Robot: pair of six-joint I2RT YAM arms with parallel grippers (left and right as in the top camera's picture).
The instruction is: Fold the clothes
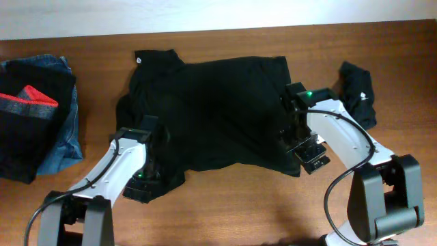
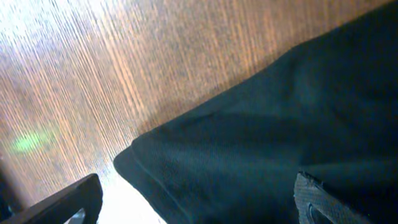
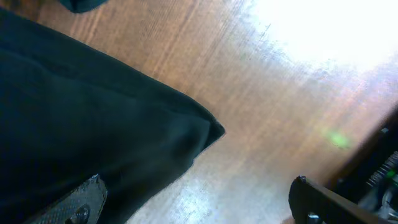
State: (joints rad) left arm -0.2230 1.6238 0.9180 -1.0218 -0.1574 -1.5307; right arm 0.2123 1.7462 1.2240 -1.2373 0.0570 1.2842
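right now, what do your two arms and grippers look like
The left arm and right arm have white curved links, black joints, a thin black cable looping beside each and a green light near the wrist. The fingers are flat and black.

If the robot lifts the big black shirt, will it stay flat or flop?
Probably flop: the shirt lies in soft wrinkles with wavy edges, so it would likely sag. Its corner looks thin, so probably light. It may slide easily on the smooth, shiny table.
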